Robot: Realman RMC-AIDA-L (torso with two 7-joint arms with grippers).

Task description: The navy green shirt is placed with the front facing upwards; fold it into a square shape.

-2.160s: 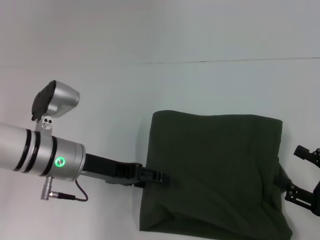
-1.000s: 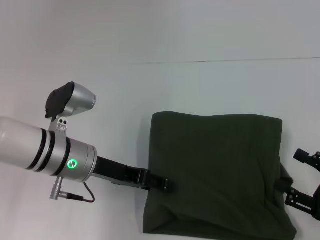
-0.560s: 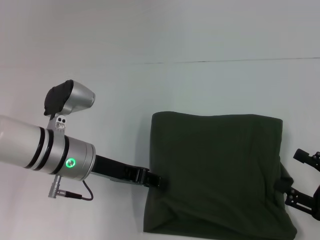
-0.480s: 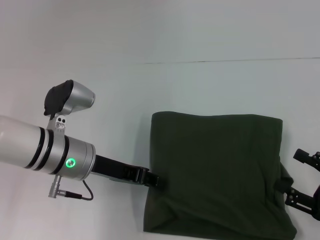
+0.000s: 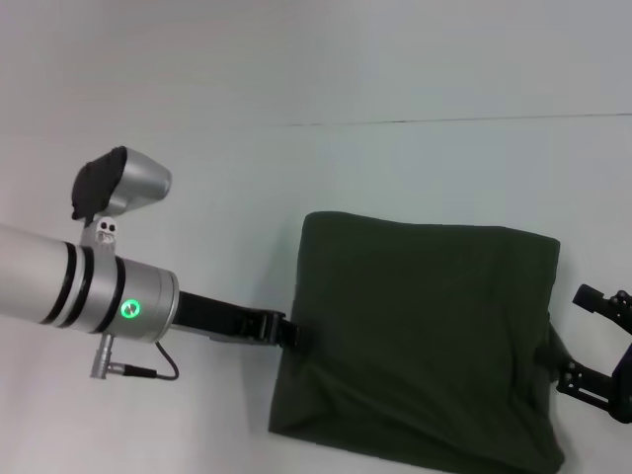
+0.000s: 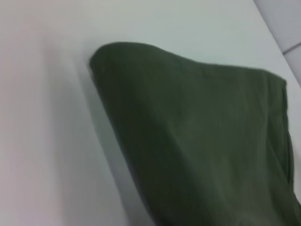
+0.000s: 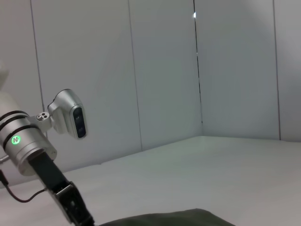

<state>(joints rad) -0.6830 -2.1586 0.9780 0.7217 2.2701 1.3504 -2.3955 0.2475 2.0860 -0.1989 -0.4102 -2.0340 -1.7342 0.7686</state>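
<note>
Black and slim, the left gripper [image 5: 288, 331] sits at the left edge of the navy green shirt [image 5: 420, 341]; whether it pinches the cloth I cannot tell. The right gripper [image 5: 592, 341] stands spread at the shirt's right edge. The shirt (plain side up) lies folded, roughly square, on the pale table [image 5: 197, 178].
</note>
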